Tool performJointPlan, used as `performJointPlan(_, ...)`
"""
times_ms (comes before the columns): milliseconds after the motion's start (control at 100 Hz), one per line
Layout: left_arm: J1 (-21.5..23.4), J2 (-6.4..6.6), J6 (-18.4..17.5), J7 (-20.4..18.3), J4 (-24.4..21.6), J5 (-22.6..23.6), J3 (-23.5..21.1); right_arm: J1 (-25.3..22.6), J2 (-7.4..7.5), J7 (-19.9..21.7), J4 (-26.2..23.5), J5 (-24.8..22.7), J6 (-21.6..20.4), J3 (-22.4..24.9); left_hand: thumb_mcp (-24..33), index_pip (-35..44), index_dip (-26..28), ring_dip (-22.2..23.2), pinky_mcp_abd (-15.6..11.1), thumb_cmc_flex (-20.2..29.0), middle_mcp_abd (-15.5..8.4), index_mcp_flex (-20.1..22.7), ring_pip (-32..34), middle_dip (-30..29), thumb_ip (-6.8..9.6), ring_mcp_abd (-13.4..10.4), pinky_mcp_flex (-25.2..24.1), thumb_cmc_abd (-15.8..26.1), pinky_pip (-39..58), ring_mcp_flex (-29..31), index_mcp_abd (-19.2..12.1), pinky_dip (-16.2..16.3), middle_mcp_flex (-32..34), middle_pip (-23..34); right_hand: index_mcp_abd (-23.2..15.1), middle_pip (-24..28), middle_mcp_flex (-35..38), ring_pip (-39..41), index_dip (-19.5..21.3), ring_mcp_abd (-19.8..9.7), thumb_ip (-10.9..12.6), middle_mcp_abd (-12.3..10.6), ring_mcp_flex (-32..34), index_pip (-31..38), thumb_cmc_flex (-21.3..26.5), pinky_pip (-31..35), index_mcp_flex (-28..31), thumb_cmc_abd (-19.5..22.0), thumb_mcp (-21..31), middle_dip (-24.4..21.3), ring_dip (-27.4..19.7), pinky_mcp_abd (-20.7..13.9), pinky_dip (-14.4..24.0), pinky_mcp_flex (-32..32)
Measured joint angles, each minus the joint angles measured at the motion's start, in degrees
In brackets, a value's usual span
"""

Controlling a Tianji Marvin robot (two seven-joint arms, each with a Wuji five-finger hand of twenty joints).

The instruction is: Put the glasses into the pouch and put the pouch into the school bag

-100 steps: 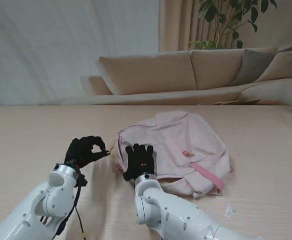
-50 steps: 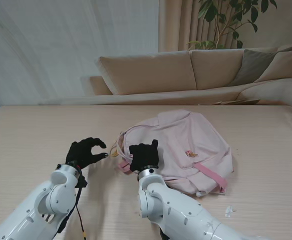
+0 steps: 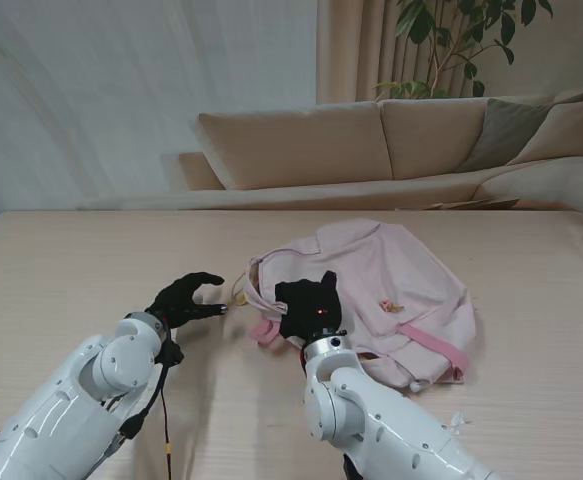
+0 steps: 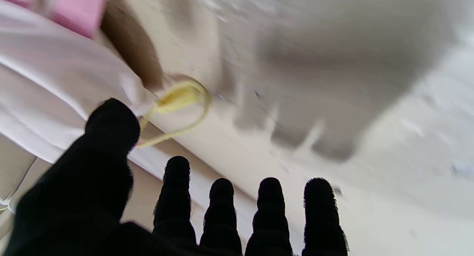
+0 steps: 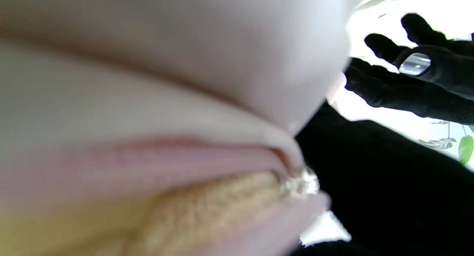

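My right hand point(image 3: 309, 308): fingers pinching the pink school bag point(image 3: 391, 290) at its near-left edge | my left hand point(image 3: 187, 299): fingers spread, empty, beside the yellow cord loop point(image 4: 177, 100) | bag lying mid-worktop point(image 3: 81, 260) | glasses, pouch: cannot tell.

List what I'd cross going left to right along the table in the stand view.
left hand → yellow cord loop → right hand → pink school bag
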Motion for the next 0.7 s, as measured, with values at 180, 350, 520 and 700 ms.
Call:
performJointPlan(180,-4.9,0.30,-1.8,-2.3,4.7,-3.8,3.7,-0.4,0.02,-0.4,-0.4,0.6,-0.3,0.5,0.5,-0.8,-0.7,-3.4,-1.1,0.0,0.0,-1.9,-8.0,0.0,0.00,-1.5,0.0,-3.4,-7.9,-1.4,-1.7,0.0,-1.5,-4.6,0.0,0.0,0.0,0.4,0.2,0.1,0.0,0.1,0.0,0.0,0.0,0.0,0.0,0.0,0.0,0.8,0.0,0.0,0.1,0.0)
performJointPlan(350,-8.6,-0.55,-4.8,-2.0,10.2,-8.4,6.0,-0.7,-0.09,-0.8,-0.5,1.4,-0.5,0.7,0.4,-0.7,-0.7,-3.8,-1.5,0.0,0.0,-1.9,-10.0,0.0,0.00,-2.1,-0.1,-4.2,-12.1,-2.8,-2.9,0.0,-1.7,-5.1,0.0,0.0,0.0,0.4,0.8,0.2,0.0,0.5,0.0,-0.3,0.0,0.0,0.0,0.0,0.0,1.4,0.0,-0.1,0.1,0.0)
performJointPlan(520,-11.3,-1.21,-4.7,-3.1,13.1,-10.5,8.1,-1.4,-0.05,-1.1,-1.1,1.4,-1.4,1.4,2.1,0.1,-0.7,-3.8,-4.6,0.1,0.0,-1.9,-11.2,0.0,0.00,-2.7,-1.8,-4.8,-17.0,-2.8,-4.1,0.9,-1.7,-5.1,0.0,0.0,0.0,0.4,0.8,0.2,0.0,0.5,0.0,-0.4,0.0,0.0,0.0,0.0,0.0,1.5,0.0,-0.1,0.6,-0.1)
performJointPlan(700,-13.3,-1.32,-5.8,-5.5,14.5,-12.6,9.4,-1.7,0.00,-1.3,-1.4,1.4,-1.6,1.8,4.1,7.2,3.1,-3.8,-3.7,0.7,-0.8,7.7,-11.8,0.1,0.00,-3.3,-2.3,-4.9,-21.6,-2.8,-8.2,1.5,-1.7,-5.2,0.1,-0.1,0.0,0.5,1.4,0.2,0.0,0.5,0.0,-0.4,0.0,0.1,0.0,0.0,0.6,1.5,0.0,-0.1,0.6,-0.1)
